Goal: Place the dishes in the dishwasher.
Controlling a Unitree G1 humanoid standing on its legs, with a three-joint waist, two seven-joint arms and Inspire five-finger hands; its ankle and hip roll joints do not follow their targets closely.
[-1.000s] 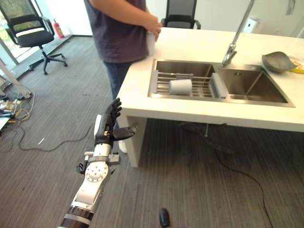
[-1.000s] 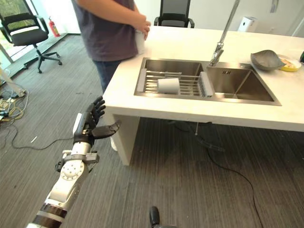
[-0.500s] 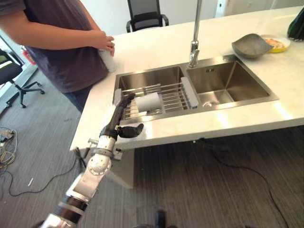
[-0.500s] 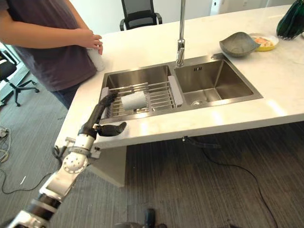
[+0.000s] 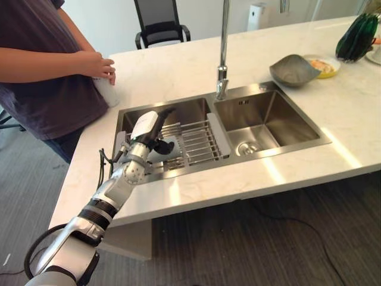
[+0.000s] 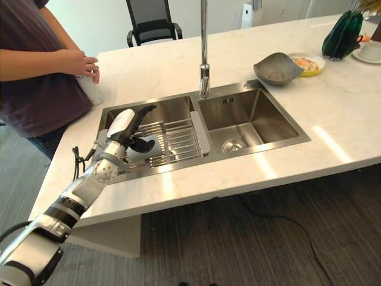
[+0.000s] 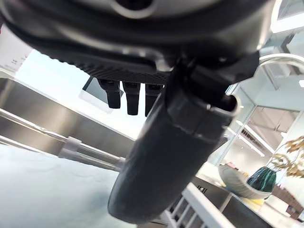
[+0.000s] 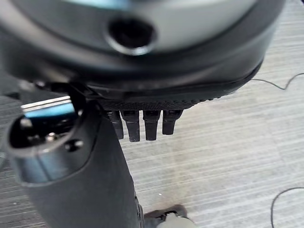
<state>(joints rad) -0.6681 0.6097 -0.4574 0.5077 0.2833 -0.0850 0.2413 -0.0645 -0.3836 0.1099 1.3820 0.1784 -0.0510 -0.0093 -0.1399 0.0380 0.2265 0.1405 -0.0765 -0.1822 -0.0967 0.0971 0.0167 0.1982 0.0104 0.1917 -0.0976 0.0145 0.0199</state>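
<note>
Office kitchenette: white marble surface [image 5: 178, 65], steel double sink [image 5: 262, 122] with tall faucet [image 5: 222, 53], office chair [image 5: 158, 27], grey carpet [image 5: 268, 244].

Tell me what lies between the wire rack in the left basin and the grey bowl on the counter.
The tall faucet and the bare right basin lie between the wire rack and the grey bowl, seen in both eye views.

White cup [image 5: 168, 149] lies on its side on the wire rack [image 5: 196, 141] set across the left basin of the steel sink [image 5: 280, 122], partly hidden behind the robot's left hand [image 5: 149, 132]. Grey bowl [image 5: 291, 70] sits tilted on the counter [image 5: 178, 65] by the sink's far right corner, touching a small yellow dish w/ food [image 5: 324, 66].
</note>
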